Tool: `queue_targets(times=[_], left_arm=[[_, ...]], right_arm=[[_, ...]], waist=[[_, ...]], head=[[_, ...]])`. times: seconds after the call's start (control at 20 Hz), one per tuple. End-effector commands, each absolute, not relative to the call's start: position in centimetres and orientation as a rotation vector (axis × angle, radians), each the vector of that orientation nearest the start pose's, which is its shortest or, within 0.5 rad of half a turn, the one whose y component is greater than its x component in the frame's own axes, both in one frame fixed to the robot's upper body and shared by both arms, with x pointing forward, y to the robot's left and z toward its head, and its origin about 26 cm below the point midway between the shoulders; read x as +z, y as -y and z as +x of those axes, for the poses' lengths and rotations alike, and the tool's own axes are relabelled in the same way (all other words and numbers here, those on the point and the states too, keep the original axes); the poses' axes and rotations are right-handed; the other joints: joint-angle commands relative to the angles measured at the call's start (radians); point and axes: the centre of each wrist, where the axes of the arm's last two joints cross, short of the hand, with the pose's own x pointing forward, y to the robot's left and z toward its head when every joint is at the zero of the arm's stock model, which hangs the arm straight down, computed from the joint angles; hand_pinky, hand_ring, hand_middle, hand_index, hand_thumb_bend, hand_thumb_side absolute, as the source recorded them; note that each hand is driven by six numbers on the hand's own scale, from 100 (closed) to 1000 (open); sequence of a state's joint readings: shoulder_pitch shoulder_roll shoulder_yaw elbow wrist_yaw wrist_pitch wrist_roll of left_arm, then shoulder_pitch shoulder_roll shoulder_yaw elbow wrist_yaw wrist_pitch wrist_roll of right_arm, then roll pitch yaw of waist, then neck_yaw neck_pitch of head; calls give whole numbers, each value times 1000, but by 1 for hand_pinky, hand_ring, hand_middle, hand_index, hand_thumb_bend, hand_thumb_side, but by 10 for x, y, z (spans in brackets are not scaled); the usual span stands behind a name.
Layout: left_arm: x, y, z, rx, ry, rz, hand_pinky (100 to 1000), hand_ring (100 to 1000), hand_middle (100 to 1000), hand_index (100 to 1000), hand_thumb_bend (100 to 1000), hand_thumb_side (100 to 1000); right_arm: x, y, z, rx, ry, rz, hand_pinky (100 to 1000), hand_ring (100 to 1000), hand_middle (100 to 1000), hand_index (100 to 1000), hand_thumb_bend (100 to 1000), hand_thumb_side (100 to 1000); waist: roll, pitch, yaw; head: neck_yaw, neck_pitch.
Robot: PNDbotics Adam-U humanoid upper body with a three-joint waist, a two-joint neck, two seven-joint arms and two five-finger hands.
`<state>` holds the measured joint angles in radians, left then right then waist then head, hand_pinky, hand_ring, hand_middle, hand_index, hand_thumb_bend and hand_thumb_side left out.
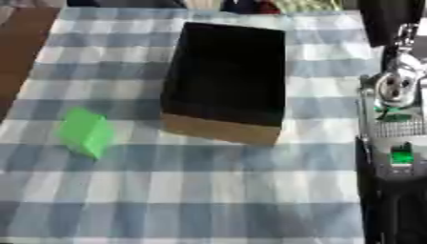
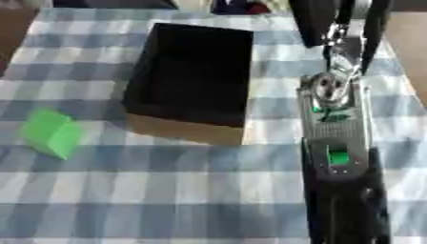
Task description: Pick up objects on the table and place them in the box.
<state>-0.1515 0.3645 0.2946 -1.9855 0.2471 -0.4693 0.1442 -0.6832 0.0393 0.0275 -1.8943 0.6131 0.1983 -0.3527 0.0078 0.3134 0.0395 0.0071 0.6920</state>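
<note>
A worktop [image 1: 208,190] is covered with a cloth of blue and white squares. The near part of the cloth is seen at the bottom of both views.

On the right side, a robot arm [image 2: 338,143] is seen close up. It is black and silver, and a small green light is seen on it. It runs from the bottom edge up toward the top of the view. The right hand is hard to make out at the dark lower end of the arm, so it cannot be told if its fingers are apart or together. The left hand is not seen in either view.

A little farther back, on the left, a green block [image 1: 85,132] is seen lying on the cloth. It is tilted, with one corner pointing down. It is well apart from the arm and is touched by nothing.

Farther back, near the middle, a box [image 1: 223,81] is seen. Its inside is black and its near wall is brown. It is open at the top. The green block is outside it, off to its left.

At the far edge, some dark things are seen past the cloth, but they cannot be made out.
</note>
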Motion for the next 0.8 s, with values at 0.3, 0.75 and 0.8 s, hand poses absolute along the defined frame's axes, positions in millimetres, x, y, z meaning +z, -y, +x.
queue_targets(times=[0.3, 0.75, 0.8], left_arm=[[212, -372, 266, 235, -3461, -598, 860, 689, 628, 835, 100, 100], [245, -398, 258, 970, -3205, -1022, 633, 709, 657, 844, 142, 100], [247, -402, 260, 1039, -3173, -1057, 626, 710, 659, 844, 149, 100]], right_arm=[[278, 148, 330, -75, 2435, -654, 811, 896, 748, 931, 100, 623], [275, 150, 331, -58, 2427, -666, 811, 896, 748, 931, 100, 625], [274, 149, 331, -57, 2426, -665, 811, 896, 748, 931, 100, 625]], waist=[[8, -23, 2], [21, -30, 7], [21, -30, 7]], head=[[-17, 24], [-13, 29], [-12, 28]])
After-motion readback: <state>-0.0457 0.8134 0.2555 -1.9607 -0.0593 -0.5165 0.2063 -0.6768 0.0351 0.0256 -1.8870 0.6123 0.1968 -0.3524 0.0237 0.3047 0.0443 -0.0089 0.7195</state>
